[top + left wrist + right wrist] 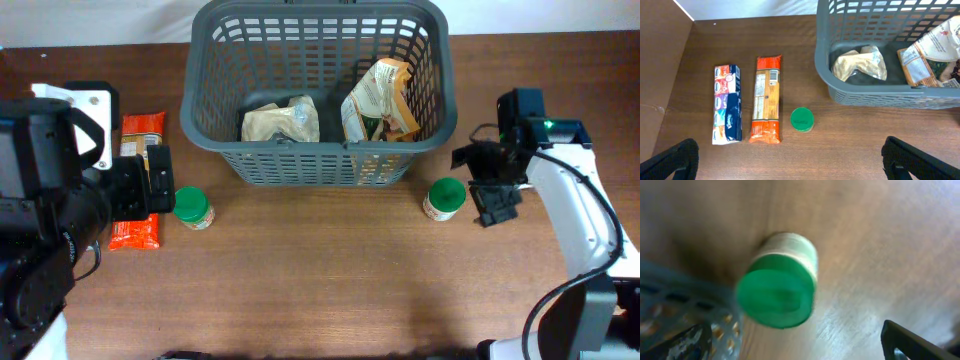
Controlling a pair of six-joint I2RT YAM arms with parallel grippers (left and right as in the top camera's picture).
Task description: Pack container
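Note:
The dark grey basket (315, 168) stands at the back middle of the table. It holds a beige bag (280, 122) and a brown-and-white packet (378, 100). One green-lidded jar (192, 207) stands left of the basket and another (444, 198) right of it. My left gripper (150, 182) is open and empty above an orange packet (766, 106), beside a tissue pack (727, 104). My right gripper (495, 195) is open just right of the right jar (777, 292), not touching it. The right wrist view is blurred.
The basket's front wall (875, 95) is to the right in the left wrist view, and its corner (670, 295) is to the left in the right wrist view. The left jar (802, 119) stands next to the orange packet. Brown tabletop (320, 290) runs along the front.

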